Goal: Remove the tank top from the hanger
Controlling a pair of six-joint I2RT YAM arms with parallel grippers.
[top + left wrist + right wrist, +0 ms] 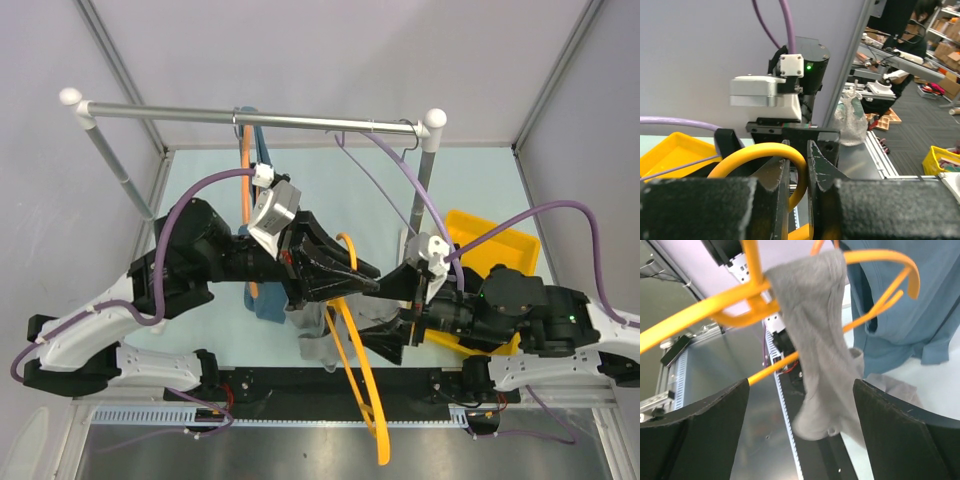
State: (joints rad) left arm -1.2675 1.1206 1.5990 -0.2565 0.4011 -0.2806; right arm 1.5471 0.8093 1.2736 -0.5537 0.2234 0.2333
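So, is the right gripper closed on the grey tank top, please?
No, the right gripper stands open, its fingers wide apart either side of the grey tank top.

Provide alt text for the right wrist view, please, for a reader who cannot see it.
A grey tank top hangs draped over an orange hanger, dangling between the two black fingers of the open right hand. A blue garment hangs behind, at upper right.

Left tool [799, 148] clamped; right tool [801, 385] spread wide.
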